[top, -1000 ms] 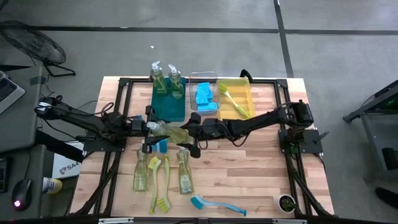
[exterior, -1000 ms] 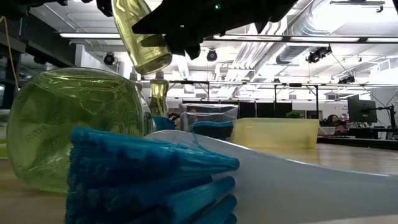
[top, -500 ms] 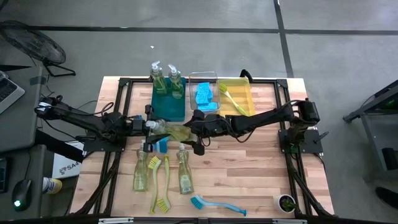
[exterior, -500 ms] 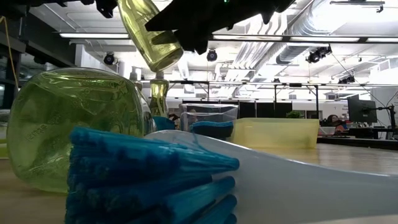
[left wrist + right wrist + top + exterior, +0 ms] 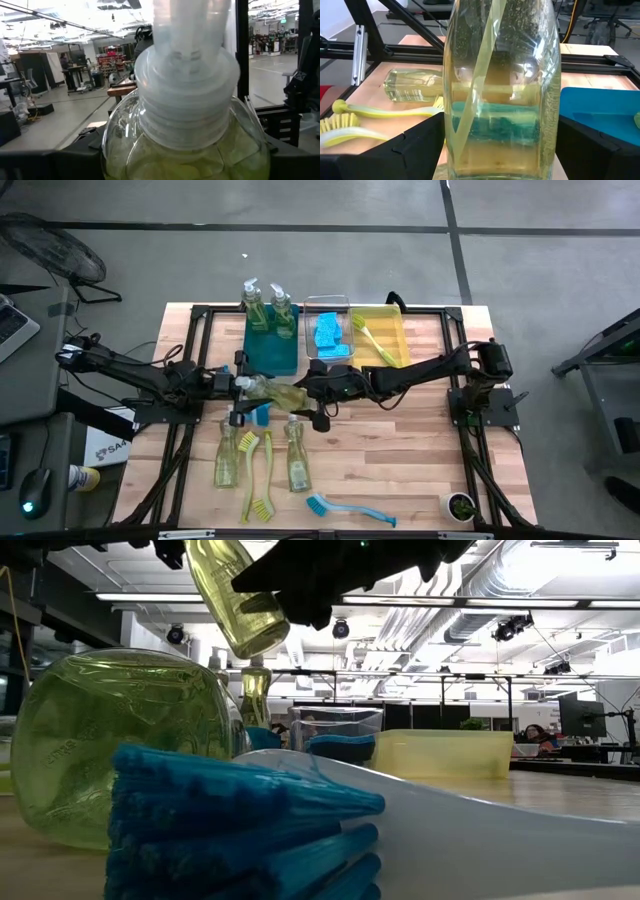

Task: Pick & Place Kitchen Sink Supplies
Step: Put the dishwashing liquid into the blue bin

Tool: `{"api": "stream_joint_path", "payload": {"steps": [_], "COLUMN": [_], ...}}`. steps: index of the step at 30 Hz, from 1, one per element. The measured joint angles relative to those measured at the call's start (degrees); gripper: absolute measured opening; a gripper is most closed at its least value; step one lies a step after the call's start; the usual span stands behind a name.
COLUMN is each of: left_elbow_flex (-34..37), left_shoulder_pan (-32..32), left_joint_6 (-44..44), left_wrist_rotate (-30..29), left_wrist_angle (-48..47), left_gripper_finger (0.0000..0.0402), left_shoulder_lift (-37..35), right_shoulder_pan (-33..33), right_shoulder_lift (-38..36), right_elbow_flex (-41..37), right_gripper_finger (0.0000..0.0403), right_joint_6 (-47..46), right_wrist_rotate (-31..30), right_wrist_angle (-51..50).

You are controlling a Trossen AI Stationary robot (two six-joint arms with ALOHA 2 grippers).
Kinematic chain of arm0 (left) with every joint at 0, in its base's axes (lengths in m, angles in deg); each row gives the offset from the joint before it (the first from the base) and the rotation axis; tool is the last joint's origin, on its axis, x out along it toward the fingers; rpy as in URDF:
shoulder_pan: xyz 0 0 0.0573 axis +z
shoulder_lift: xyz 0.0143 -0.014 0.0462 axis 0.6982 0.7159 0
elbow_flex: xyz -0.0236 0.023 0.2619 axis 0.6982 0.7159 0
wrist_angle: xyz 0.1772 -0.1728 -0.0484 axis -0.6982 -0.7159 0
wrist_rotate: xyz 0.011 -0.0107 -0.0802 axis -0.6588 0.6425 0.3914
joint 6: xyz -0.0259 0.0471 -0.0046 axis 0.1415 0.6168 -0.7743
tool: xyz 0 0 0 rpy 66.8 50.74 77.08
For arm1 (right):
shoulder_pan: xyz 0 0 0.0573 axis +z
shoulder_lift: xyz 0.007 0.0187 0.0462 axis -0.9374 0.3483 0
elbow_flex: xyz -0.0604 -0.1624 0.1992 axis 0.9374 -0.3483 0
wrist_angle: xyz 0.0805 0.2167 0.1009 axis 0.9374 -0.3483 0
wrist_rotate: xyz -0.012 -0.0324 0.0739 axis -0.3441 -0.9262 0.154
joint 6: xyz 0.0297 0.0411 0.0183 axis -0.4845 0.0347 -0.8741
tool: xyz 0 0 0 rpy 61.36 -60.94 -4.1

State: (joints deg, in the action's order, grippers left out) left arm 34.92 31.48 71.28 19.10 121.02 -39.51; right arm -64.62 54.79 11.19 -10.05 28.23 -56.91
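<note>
A clear pump bottle of yellow-green soap (image 5: 275, 391) hangs in the air between my two grippers, above the table's middle. It lies roughly level in the high view and tilted in the low view (image 5: 240, 600). My left gripper (image 5: 238, 384) is part open around its white pump end. My right gripper (image 5: 308, 390) is shut on its body. The left wrist view is filled by the bottle's ribbed cap (image 5: 187, 105). The right wrist view looks along the clear body (image 5: 500, 100). My left gripper is part open around the bottle's pump end, at the neck under the white cap (image 5: 185, 145), coming level from the table's left; the bottle itself hides the finger pads. My right gripper pinches the bottle's lower body (image 5: 500, 150) between its two fingers (image 5: 415, 147), coming level from the table's right. The bottle is lifted clear of the table.
Two soap bottles (image 5: 265, 308) stand at the teal bin's (image 5: 272, 352) far end. Blue sponges fill the clear bin (image 5: 328, 332); a green brush lies in the yellow bin (image 5: 382, 340). Two bottles (image 5: 226, 455), yellow-green brushes (image 5: 258, 475), a blue sponge (image 5: 260, 415) and a blue brush (image 5: 345, 508) lie nearer.
The held bottle has shifted and tipped slightly in the low view while my right gripper stays shut on it; the right arm has swung a little. Nothing on the table has moved.
</note>
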Motion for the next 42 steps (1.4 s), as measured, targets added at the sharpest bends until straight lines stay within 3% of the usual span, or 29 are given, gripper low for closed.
{"api": "stream_joint_path", "payload": {"steps": [7, 18, 36, 42], "left_elbow_flex": [0.0, -0.1, 0.1, 0.1], "left_shoulder_pan": [0.0, 0.0, 0.0, 0.1], "left_joint_6": [0.2, 0.5, 0.2, 0.6], "left_wrist_rotate": [-0.1, -0.5, 1.9, 1.2], "left_wrist_angle": [-1.1, -1.0, -3.0, -3.4], "left_gripper_finger": [0.0245, 0.0245, 0.0241, 0.0241], "left_shoulder_lift": [0.0, -0.3, -0.3, -0.4], "right_shoulder_pan": [0.0, 1.5, 1.5, 0.3], "right_shoulder_lift": [-0.8, -8.8, -5.0, -4.4], "right_elbow_flex": [0.0, 0.0, 0.0, 0.0], "right_gripper_finger": [0.0328, 0.0328, 0.0329, 0.0373], "right_joint_6": [0.1, -0.1, -0.3, -1.2], "right_wrist_rotate": [0.0, -0.6, 2.8, 4.1], "right_wrist_angle": [-1.7, -11.9, -9.0, -8.1]}}
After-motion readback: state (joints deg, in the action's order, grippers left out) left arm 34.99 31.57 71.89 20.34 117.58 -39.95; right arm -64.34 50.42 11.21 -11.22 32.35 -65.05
